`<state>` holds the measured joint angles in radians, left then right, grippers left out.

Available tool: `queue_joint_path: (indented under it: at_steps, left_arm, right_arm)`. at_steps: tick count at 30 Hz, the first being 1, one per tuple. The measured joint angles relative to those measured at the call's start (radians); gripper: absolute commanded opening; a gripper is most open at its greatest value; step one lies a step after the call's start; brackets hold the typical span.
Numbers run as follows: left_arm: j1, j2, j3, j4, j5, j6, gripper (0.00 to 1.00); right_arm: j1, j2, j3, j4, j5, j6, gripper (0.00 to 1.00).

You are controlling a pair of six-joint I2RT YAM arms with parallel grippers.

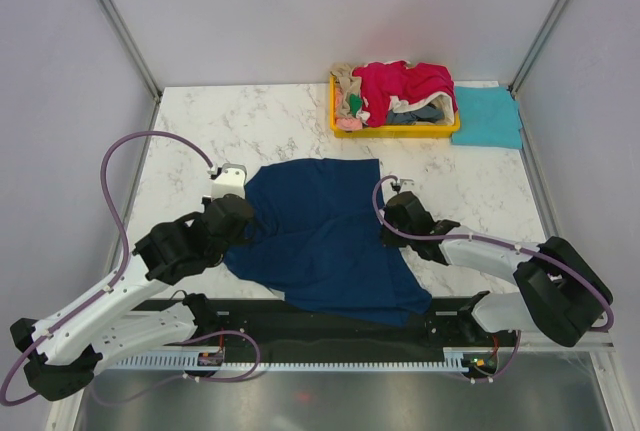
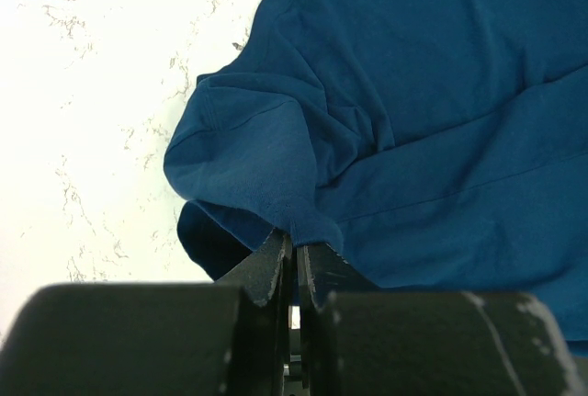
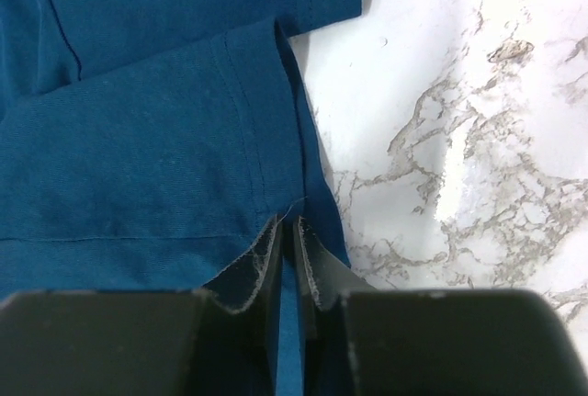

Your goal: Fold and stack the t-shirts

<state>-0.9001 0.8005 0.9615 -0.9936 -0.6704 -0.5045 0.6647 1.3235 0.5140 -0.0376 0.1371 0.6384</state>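
Observation:
A navy t-shirt (image 1: 320,236) lies spread on the marble table, somewhat rumpled. My left gripper (image 1: 243,219) is at its left sleeve. In the left wrist view the gripper (image 2: 294,251) is shut on the bunched sleeve edge of the shirt (image 2: 413,93). My right gripper (image 1: 392,213) is at the shirt's bottom hem. The right wrist view shows this gripper (image 3: 292,232) closing with the hem of the shirt (image 3: 138,120) between the fingertips. More t-shirts are heaped at the back, crimson-pink (image 1: 405,81) on top and beige (image 1: 347,81) at the left. A teal one (image 1: 487,116) lies folded beside them.
The heap sits in a shallow yellow tray (image 1: 400,132) at the back right of the table (image 1: 200,131). Metal frame posts rise at both back corners. A black rail (image 1: 320,336) with both arm bases runs along the near edge.

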Motion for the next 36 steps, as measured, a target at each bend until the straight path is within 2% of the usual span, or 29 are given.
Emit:
queue_joint_path:
  at_steps: [4, 13, 22, 29, 36]
  left_arm:
    - [0.0, 0.0, 0.0, 0.0, 0.0, 0.0, 0.06]
    - [0.0, 0.0, 0.0, 0.0, 0.0, 0.0, 0.05]
    - [0.0, -0.002, 0.039, -0.031, 0.002, 0.0, 0.04]
    - [0.0, 0.023, 0.294, -0.075, -0.028, 0.024, 0.06]
    - [0.0, 0.115, 0.715, -0.111, -0.115, 0.131, 0.06]
  right_arm:
    - [0.008, 0.0, 0.0, 0.0, 0.002, -0.005, 0.0]
    - [0.019, -0.023, 0.058, -0.086, 0.039, -0.024, 0.0]
    - [0.021, -0.227, 0.235, -0.279, 0.112, -0.081, 0.0]
    - [0.021, -0.328, 0.449, -0.448, 0.195, -0.145, 0.0]
    - [0.021, -0.41, 0.801, -0.579, 0.309, -0.253, 0.0]
